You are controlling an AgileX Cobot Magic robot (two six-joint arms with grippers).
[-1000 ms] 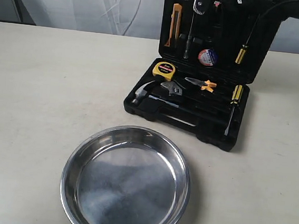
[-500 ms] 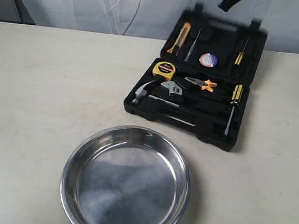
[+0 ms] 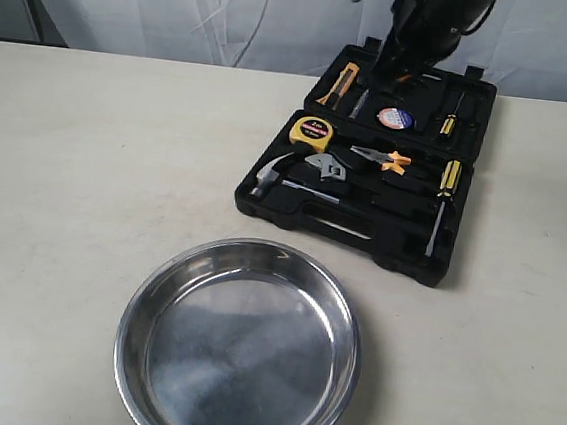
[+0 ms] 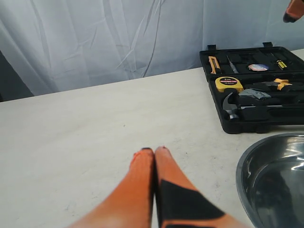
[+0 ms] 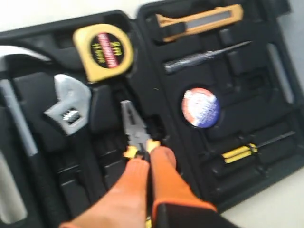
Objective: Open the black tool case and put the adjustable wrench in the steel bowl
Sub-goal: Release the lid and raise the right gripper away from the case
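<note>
The black tool case (image 3: 363, 225) lies open on the table with its lid flat behind it. The adjustable wrench (image 3: 326, 166) rests in the case's base between the claw hammer (image 3: 270, 174) and the pliers (image 3: 384, 160). Its silver head (image 5: 70, 107) shows in the right wrist view. My right gripper (image 5: 149, 159) is shut and empty, hovering high above the pliers' handles, a little to one side of the wrench. The steel bowl (image 3: 239, 359) sits empty in front of the case. My left gripper (image 4: 154, 151) is shut over bare table, left of the bowl (image 4: 275, 185) and case (image 4: 247, 124).
The case also holds a yellow tape measure (image 3: 311, 132), an orange utility knife (image 3: 344, 83), a roll of tape (image 3: 394, 116) and yellow-handled screwdrivers (image 3: 449, 175). My right arm (image 3: 423, 20) hangs over the lid. A white curtain backs the table.
The lid has swung from upright to flat on the table. My right arm has come down over the open case. The bowl and tools have not moved.
</note>
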